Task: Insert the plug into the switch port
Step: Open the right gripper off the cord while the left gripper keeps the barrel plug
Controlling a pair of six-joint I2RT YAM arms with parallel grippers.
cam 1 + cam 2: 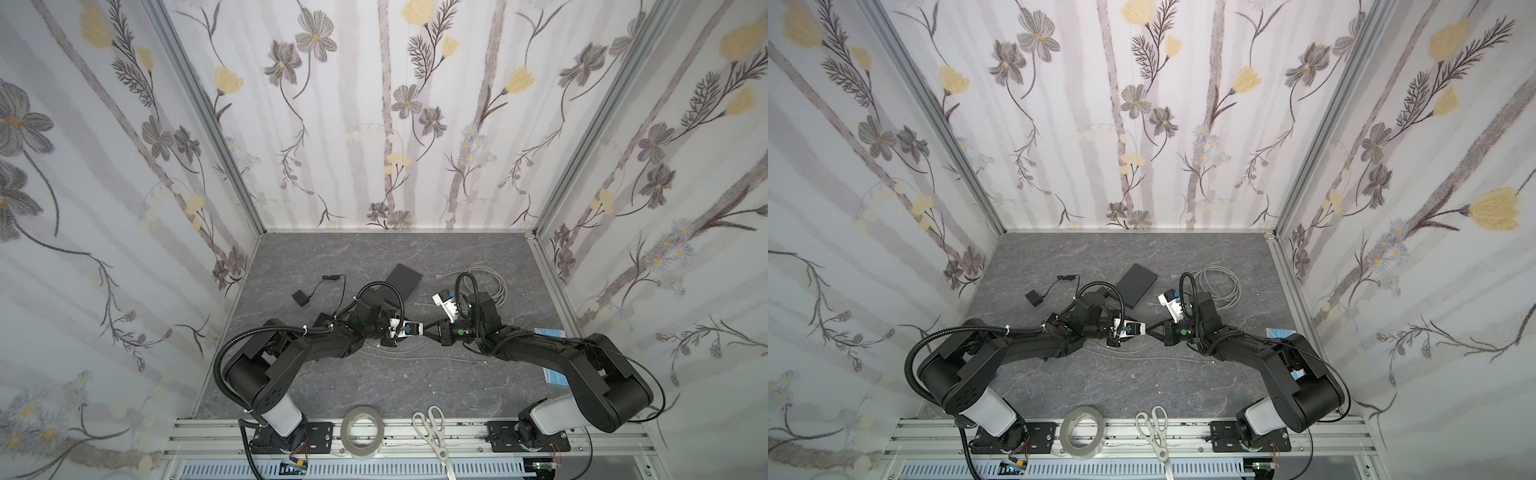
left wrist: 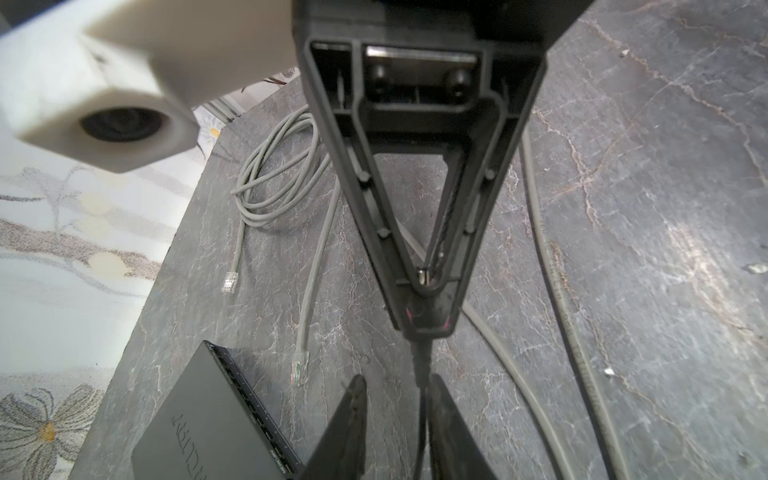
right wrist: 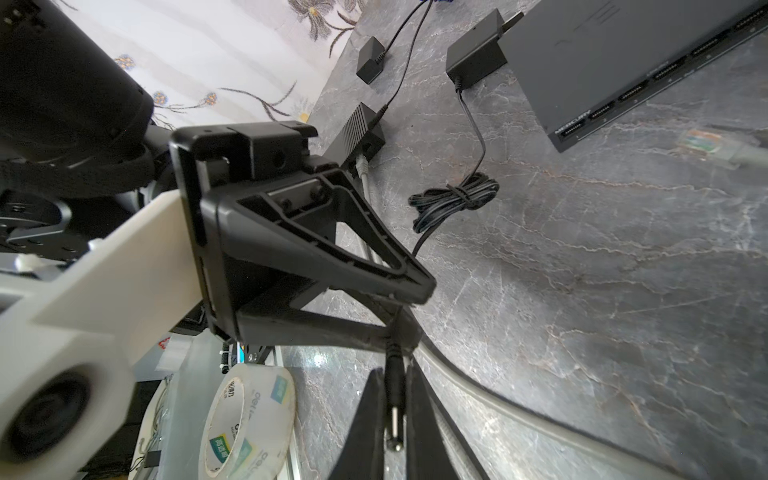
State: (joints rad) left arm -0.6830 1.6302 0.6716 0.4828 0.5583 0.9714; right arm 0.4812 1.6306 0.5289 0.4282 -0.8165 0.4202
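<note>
Floral walls are surrounding a grey marbled tabletop [image 1: 415, 386]. At mid-frame in both top views, the right gripper [image 1: 429, 331] is pinching the plug [image 3: 394, 399], the left gripper [image 1: 419, 331] is standing slightly parted around its cable [image 2: 420, 365], and the switch [image 1: 401, 280] is lying just above.

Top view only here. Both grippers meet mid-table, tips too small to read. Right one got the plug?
Observer: Yes. Right wrist view: right gripper shut on the black barrel plug, metal tip pointing back toward its wrist.
Operator: Left gripper?
Observer: Left wrist view: left gripper open, the plug's cable running between its fingers.
Operator: Switch ports?
Observer: Right wrist view: on the switch, the port row in view looks empty.
</note>
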